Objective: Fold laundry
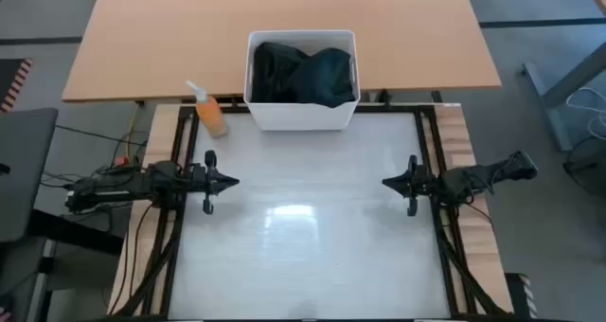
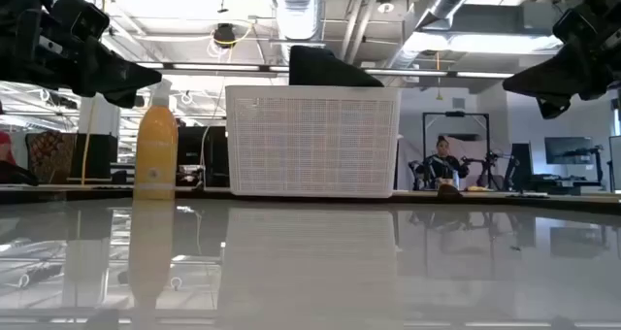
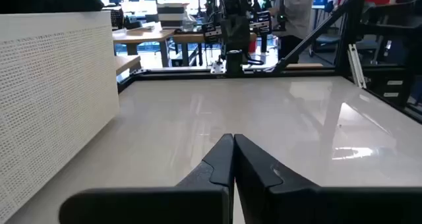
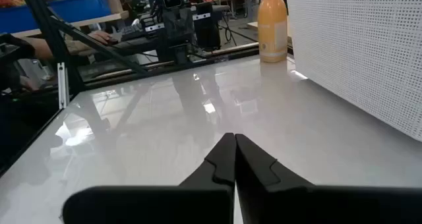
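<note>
The laundry (image 1: 303, 74), dark black and green cloth, lies heaped inside a white plastic bin (image 1: 301, 116) at the table's far edge; in the low view a black bit of laundry (image 2: 330, 68) sticks up over the bin's rim. My left gripper (image 1: 234, 180) hovers shut above the table's left side, pointing toward the middle. My right gripper (image 1: 386, 182) hovers shut above the right side, facing it. Both are well short of the bin and hold nothing.
An orange spray bottle (image 1: 210, 112) stands just left of the bin. The white tabletop (image 1: 303, 246) stretches between and in front of the grippers. A wooden desk (image 1: 189, 28) stands behind the table. A person (image 2: 444, 165) sits far off in the room.
</note>
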Tool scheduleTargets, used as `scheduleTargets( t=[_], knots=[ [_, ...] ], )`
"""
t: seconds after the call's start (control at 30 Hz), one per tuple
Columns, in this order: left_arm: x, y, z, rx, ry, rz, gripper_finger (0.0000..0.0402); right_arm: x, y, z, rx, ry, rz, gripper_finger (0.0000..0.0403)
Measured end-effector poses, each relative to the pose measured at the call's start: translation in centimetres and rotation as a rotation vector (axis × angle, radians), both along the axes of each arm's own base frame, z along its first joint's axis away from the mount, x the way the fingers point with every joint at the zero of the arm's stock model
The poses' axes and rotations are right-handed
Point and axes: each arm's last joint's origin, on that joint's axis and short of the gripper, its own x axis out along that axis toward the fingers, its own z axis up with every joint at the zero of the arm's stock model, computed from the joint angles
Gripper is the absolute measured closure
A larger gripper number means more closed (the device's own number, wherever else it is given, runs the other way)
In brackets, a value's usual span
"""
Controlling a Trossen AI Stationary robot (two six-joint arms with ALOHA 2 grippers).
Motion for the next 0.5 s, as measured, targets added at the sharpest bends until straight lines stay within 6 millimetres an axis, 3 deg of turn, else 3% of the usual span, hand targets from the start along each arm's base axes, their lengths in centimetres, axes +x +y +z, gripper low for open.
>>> scheduleTargets(
  t=[0.5],
  knots=[
    [0.00,0.00,0.00,0.001,0.000,0.000,0.0401,0.00,0.00,0.00,0.000,0.000,0.000,0.0377]
  ],
)
